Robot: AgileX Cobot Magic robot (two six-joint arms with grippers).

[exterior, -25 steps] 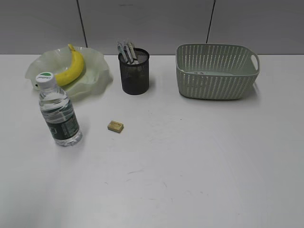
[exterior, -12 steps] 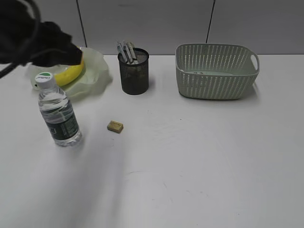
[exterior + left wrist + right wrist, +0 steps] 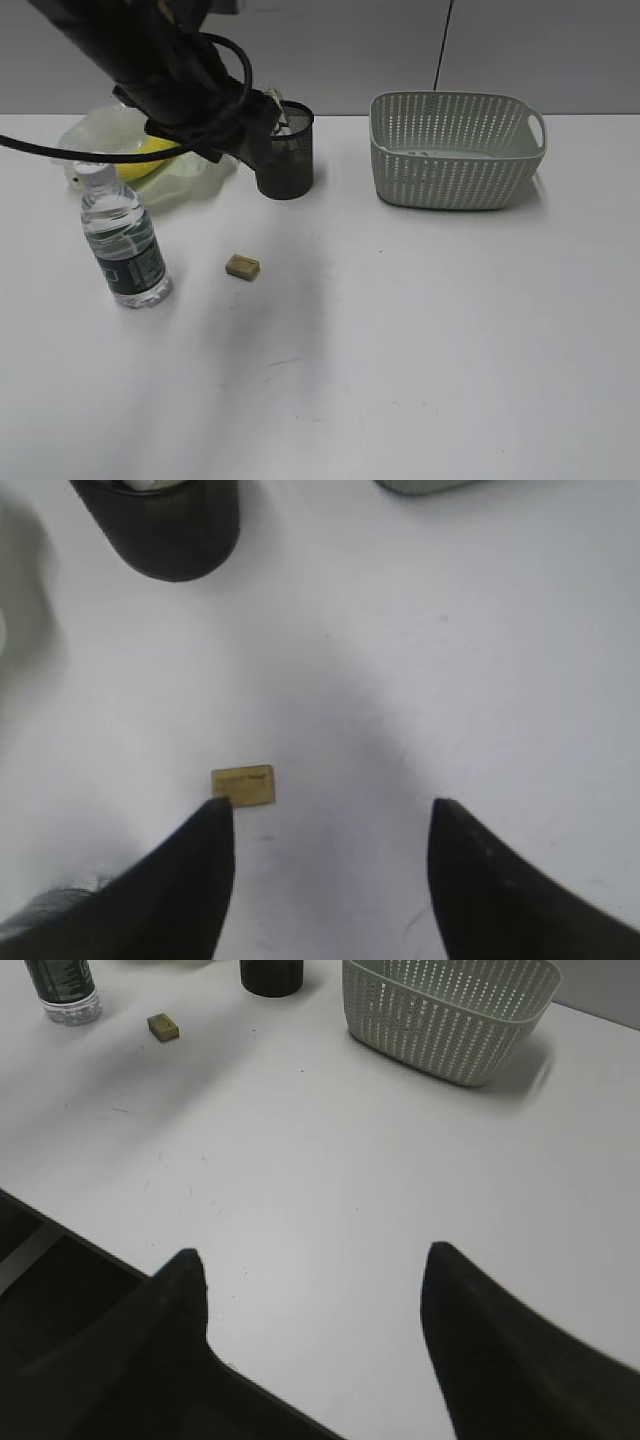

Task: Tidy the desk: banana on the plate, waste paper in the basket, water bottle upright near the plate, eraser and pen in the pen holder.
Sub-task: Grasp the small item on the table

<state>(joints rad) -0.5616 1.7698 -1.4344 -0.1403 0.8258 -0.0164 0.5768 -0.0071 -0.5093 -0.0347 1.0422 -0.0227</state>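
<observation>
The small tan eraser (image 3: 242, 266) lies flat on the white desk (image 3: 420, 330), right of the upright water bottle (image 3: 125, 242). In the left wrist view my left gripper (image 3: 328, 815) hangs open above the desk, and the eraser (image 3: 243, 785) sits just beyond its left fingertip (image 3: 215, 818). The left arm (image 3: 170, 70) reaches over the plate (image 3: 195, 172) and hides most of the banana (image 3: 140, 163). Behind the arm, a pen (image 3: 283, 112) pokes out of the black mesh pen holder (image 3: 287, 158). My right gripper (image 3: 312, 1255) is open and empty over the desk's near edge. The waste paper is out of view.
The grey-green basket (image 3: 455, 150) stands at the back right. The pen holder (image 3: 165, 530) is ahead and right of the left gripper. A dark drop-off (image 3: 60, 1310) runs along the desk's front edge under the right gripper.
The left arm came in from the upper left and swept right across the plate, up to the pen holder. Nothing on the desk moved.
</observation>
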